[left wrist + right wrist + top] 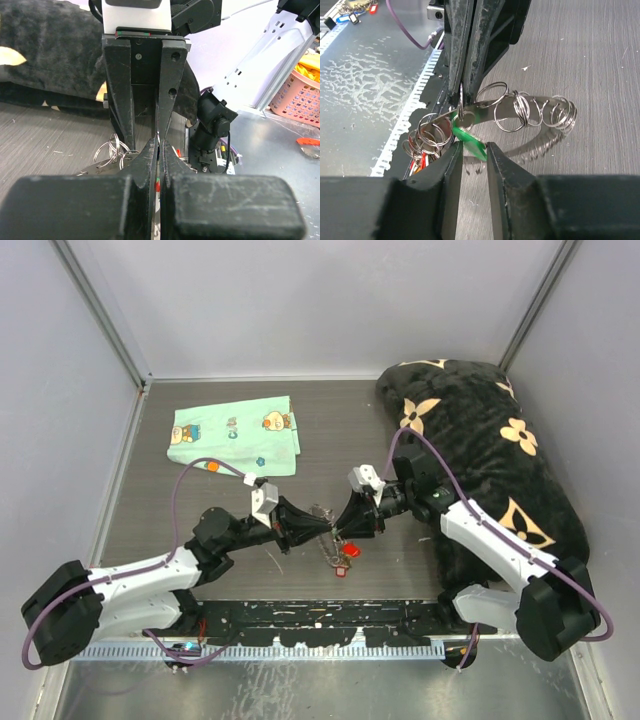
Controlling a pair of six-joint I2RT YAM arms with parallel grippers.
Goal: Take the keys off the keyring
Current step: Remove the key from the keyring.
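Note:
The keyring (536,116), a flat silver band fringed with small split rings, hangs between my two grippers well above the table. My left gripper (320,525) is shut on its rim; in the right wrist view its black fingers (470,45) pinch the band from above. A key with a green head (469,139) hangs off the ring between the fingers of my right gripper (473,150), whose jaws stand slightly apart around it. More keys with red and orange heads (349,551) dangle below in a cluster (422,155). In the left wrist view my own gripper (159,147) is closed, with loose rings (112,149) to its left.
A mint-green cartoon-print cloth (235,438) lies at the back left of the table. A large black cushion with beige flowers (480,450) fills the right side behind my right arm. A perforated metal rail (300,648) runs along the near edge. A pink basket (305,95) sits off-table.

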